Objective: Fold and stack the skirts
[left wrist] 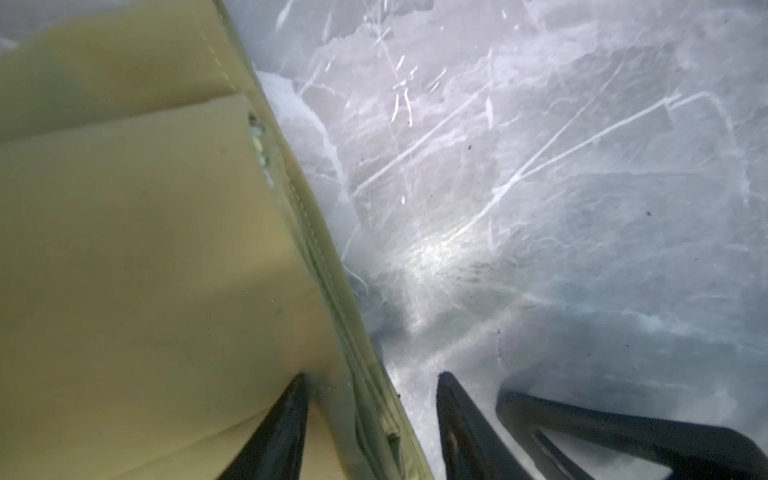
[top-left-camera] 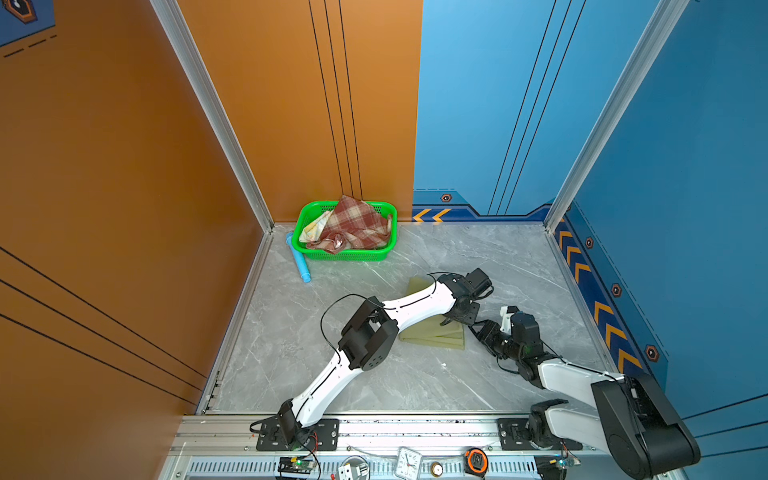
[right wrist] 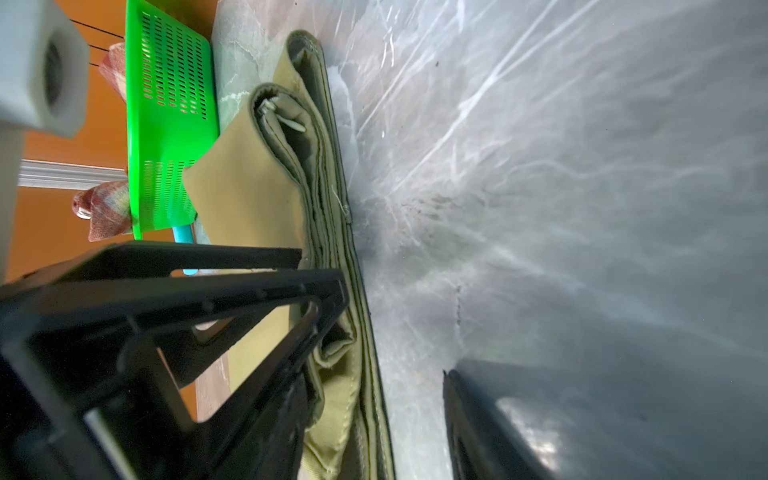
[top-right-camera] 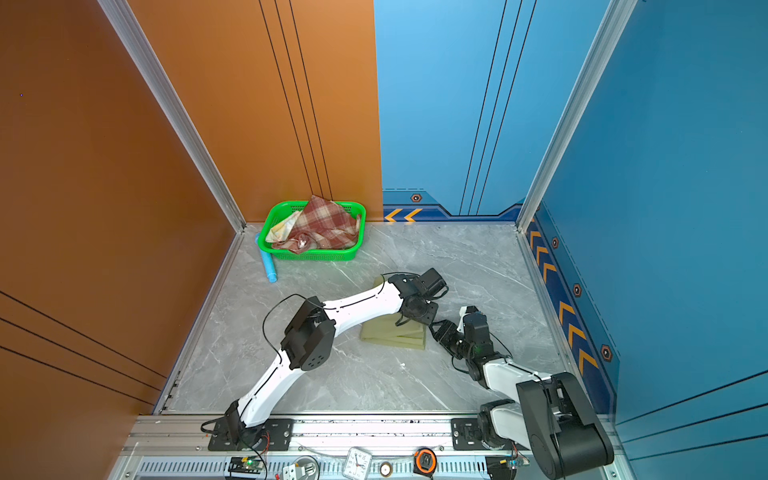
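The olive-green skirt [top-left-camera: 436, 336] [top-right-camera: 395, 336] lies folded in layers on the marble table. My left gripper [top-left-camera: 449, 321] [left wrist: 370, 399] reaches across to the fold's right end. It is open: one finger rests on top of the cloth [left wrist: 145, 249], the other stands over bare table. My right gripper [top-left-camera: 478, 330] [right wrist: 374, 382] sits low at the same end, also open, with the layered edge [right wrist: 328, 257] loose between its jaws. The plaid skirt [top-left-camera: 353, 226] [top-right-camera: 324, 226] lies crumpled in the green basket over a pale yellow cloth [top-left-camera: 316, 226].
The green mesh basket [top-left-camera: 345, 254] [right wrist: 170, 124] stands at the back left by the orange wall. A blue tube [top-left-camera: 300, 259] lies on the table beside it. The left arm's elbow [top-left-camera: 368, 338] hangs over the table's middle. Aluminium rails edge the table.
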`<move>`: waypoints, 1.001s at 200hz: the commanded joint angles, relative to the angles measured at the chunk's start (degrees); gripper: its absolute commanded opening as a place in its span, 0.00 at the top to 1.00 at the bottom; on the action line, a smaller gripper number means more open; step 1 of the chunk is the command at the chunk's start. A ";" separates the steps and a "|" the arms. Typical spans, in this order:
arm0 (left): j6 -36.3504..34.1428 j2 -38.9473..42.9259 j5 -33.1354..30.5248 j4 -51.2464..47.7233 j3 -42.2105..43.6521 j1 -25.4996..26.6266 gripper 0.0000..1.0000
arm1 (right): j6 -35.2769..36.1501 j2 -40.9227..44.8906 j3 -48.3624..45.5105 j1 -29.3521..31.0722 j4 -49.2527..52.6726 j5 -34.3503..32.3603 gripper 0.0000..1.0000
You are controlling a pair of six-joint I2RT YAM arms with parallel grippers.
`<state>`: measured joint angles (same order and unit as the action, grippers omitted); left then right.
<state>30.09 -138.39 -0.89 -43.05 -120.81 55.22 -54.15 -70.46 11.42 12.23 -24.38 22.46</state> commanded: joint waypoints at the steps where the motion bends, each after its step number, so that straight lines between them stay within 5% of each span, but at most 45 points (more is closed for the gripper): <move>1: 1.11 0.43 3.82 2.58 1.21 -0.46 0.47 | 1.70 -2.57 -0.34 1.15 11.80 -2.18 0.44; 132: 2.88 -0.22 6.01 2.60 1.98 -1.89 0.48 | -5.44 -18.83 1.57 4.73 -4.37 1.01 0.41; 200: 2.79 -0.39 5.86 2.62 1.98 -2.09 0.48 | -3.12 -24.35 3.92 7.46 0.13 -1.17 0.49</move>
<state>32.88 -138.34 1.63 -38.83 -120.16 50.83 -58.28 -88.36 16.56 17.41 -41.10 23.99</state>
